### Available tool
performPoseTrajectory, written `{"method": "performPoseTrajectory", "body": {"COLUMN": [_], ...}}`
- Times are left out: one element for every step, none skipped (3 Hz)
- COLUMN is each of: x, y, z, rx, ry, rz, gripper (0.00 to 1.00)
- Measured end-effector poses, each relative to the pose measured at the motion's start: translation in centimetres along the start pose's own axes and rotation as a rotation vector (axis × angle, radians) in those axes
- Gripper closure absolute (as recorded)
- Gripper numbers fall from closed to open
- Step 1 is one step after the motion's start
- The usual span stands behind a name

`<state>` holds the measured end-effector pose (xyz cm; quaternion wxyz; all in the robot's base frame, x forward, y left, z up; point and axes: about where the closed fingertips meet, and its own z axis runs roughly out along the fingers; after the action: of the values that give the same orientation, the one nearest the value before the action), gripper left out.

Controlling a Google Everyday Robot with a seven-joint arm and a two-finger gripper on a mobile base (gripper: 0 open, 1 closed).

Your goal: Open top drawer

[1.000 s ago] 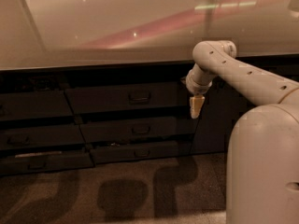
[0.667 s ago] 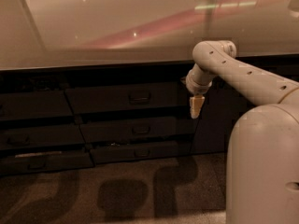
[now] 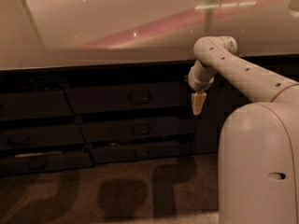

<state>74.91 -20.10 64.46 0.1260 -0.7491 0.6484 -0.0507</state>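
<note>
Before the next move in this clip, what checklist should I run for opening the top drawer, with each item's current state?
1. Top drawer shut, front level with its neighbours: ok.
2. Its handle in view and uncovered: ok.
3. End effector lined up with the handle: not ok; it hangs pointing down, off to the handle's right, just past the drawer front's right edge.
4. End effector's distance out from the cabinet front: cannot tell from one view.
5. Target told apart from the lower drawers: ok; it is the uppermost.
</note>
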Motion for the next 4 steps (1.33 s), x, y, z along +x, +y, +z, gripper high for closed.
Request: {"method": "performPoseTrajectory", "body": {"x": [0.00,0.00,0.00,0.00], "y": [0.00,0.00,0.00,0.00], "z": [0.00,0.01,0.01,0.01], "rx": [0.000,0.000,0.000,0.000], "ry": [0.000,0.000,0.000,0.000], "rz": [0.000,0.000,0.000,0.000], "gripper": [0.19,0.42,0.65,0.89]}}
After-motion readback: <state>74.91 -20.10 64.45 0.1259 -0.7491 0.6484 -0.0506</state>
